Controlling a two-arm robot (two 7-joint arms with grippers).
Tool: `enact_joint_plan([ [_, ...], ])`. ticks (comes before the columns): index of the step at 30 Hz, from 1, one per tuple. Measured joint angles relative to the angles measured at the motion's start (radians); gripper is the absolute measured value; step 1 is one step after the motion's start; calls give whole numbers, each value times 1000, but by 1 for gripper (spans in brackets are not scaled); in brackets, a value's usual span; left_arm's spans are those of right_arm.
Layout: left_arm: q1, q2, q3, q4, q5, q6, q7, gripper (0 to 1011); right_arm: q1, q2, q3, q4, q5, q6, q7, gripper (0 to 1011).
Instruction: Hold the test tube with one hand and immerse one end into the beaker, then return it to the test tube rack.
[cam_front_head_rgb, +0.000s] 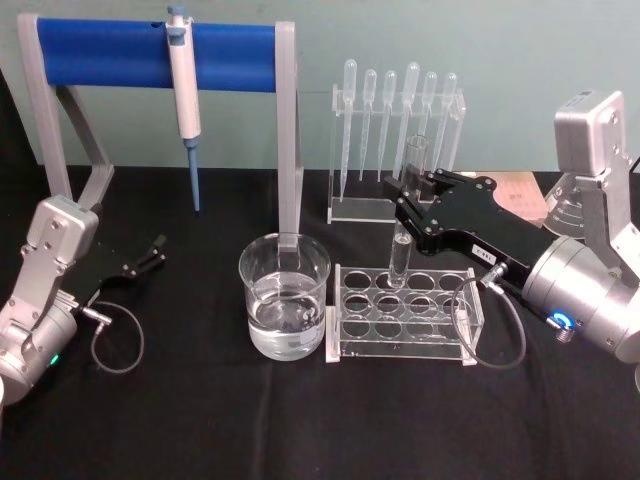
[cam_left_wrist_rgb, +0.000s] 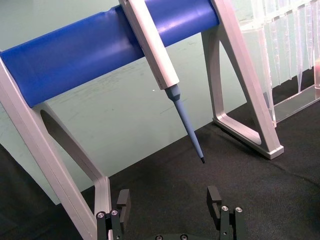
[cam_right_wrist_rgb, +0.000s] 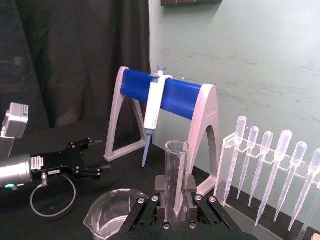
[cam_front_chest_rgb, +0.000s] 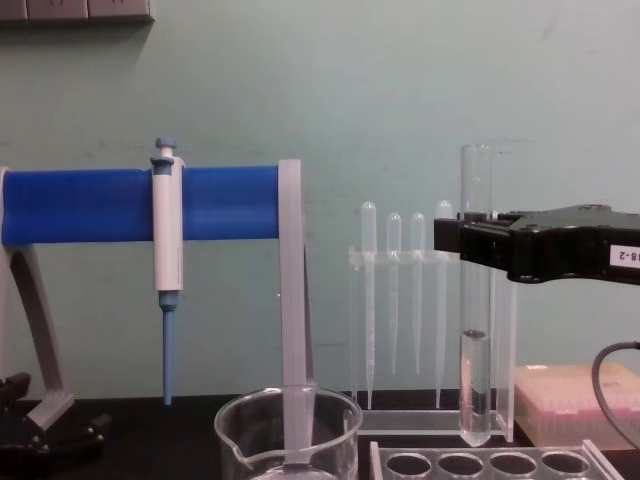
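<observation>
My right gripper (cam_front_head_rgb: 408, 192) is shut on the test tube (cam_front_head_rgb: 404, 228), a long clear glass tube held upright near its upper part. The test tube (cam_front_chest_rgb: 474, 300) has clear liquid in its lower third, and its round bottom hangs just above the back row of the clear rack (cam_front_head_rgb: 405, 305). From the right wrist the tube (cam_right_wrist_rgb: 177, 170) stands between the fingers (cam_right_wrist_rgb: 161, 199). The beaker (cam_front_head_rgb: 285, 296), part full of clear liquid, stands left of the rack; its rim (cam_front_chest_rgb: 288, 418) is left of the tube, about level with its lower part. My left gripper (cam_front_head_rgb: 152, 254) rests open at the left, nothing in it.
A white-and-blue pipettor (cam_front_head_rgb: 183, 90) hangs on a blue-barred stand (cam_front_head_rgb: 155, 52) at the back left. A clear holder with several bulb pipettes (cam_front_head_rgb: 395, 110) stands behind the rack. A pink tip box (cam_front_chest_rgb: 578, 400) sits at the right. Black cloth covers the table.
</observation>
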Motion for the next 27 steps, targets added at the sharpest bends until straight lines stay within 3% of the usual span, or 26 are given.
enact_joint_plan([
  [20,0,0,0,0,0,0,0,1000,1,0,-1,0,0,0,0,225],
  [27,0,0,0,0,0,0,0,1000,63,-33,-40,-3,17,11,12,225],
])
